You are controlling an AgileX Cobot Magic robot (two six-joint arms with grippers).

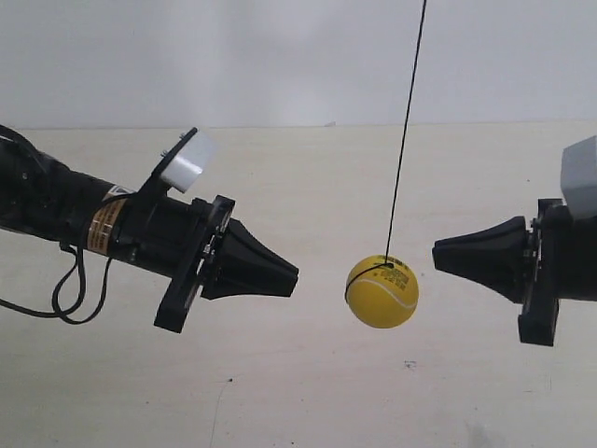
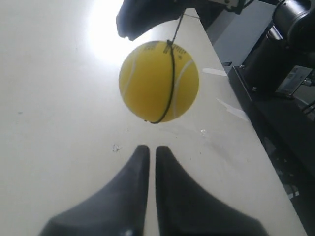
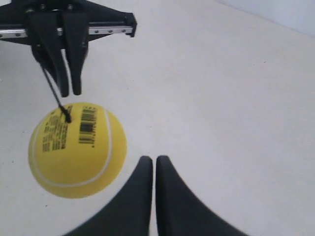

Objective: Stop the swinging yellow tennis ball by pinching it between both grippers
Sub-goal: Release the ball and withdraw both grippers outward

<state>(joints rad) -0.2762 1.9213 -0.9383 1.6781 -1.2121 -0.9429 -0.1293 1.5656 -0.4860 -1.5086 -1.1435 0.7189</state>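
The yellow tennis ball hangs on a thin dark string above the pale table, between the two black wedge tips. My left gripper is shut and points at the ball from a short gap away. My right gripper, also shut, sits closer to the ball on its barcode side and slightly higher. Neither tip touches it. In the left wrist view the ball floats beyond my left gripper. In the right wrist view the ball lies off to one side of my right gripper.
A pale table spreads below, with a white wall behind. A black cable loops under the left arm. In the left wrist view the table edge borders dark robot framework.
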